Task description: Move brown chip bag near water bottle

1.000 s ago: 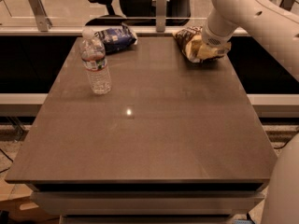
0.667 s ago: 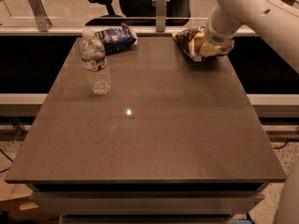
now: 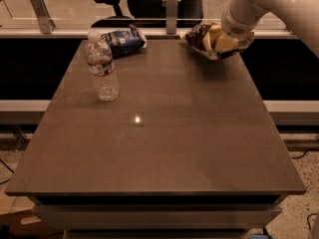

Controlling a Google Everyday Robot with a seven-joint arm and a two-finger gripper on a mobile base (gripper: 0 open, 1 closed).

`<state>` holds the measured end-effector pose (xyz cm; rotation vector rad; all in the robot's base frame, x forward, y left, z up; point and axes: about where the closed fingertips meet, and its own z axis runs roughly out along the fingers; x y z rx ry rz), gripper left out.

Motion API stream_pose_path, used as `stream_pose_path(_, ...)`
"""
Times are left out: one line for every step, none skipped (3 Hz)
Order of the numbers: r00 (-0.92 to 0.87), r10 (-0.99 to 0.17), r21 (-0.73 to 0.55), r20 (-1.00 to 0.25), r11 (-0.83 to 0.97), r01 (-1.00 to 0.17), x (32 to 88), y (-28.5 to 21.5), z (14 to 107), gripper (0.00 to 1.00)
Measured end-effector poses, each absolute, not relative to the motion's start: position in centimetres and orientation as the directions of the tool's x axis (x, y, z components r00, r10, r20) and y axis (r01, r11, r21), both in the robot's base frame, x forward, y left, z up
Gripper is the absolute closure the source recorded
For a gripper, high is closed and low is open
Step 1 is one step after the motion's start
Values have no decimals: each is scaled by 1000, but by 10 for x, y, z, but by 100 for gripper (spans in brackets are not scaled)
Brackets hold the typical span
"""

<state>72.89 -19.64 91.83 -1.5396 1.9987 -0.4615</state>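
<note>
A clear ribbed plastic water bottle point(image 3: 102, 67) is standing upright at the far left of the brown table point(image 3: 164, 148), a dark blue snack bag point(image 3: 123, 39) lying just behind. At far right, the gripper point(image 3: 225, 43) is clamping the crumpled glossy brown chip bag point(image 3: 200, 35), well apart from the bottle.

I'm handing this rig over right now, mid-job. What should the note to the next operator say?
The gripper is over the far right corner of the table, closed on the brown chip bag, which is bunched up in its grip.
The water bottle stands upright on the far left part of the table. A blue snack bag lies behind it at the far edge.
Done: the bag is grasped.
Left: carry it left across the table, set it down beside the bottle without knocking the bottle over, then release.
</note>
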Motion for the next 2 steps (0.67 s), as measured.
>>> stream_pose_path(-154,-967,-605,-204,248,-757,720,-193,940,100)
stream_pose_path(-132,-967,-626,-217,242,-742,701,-192,965,100)
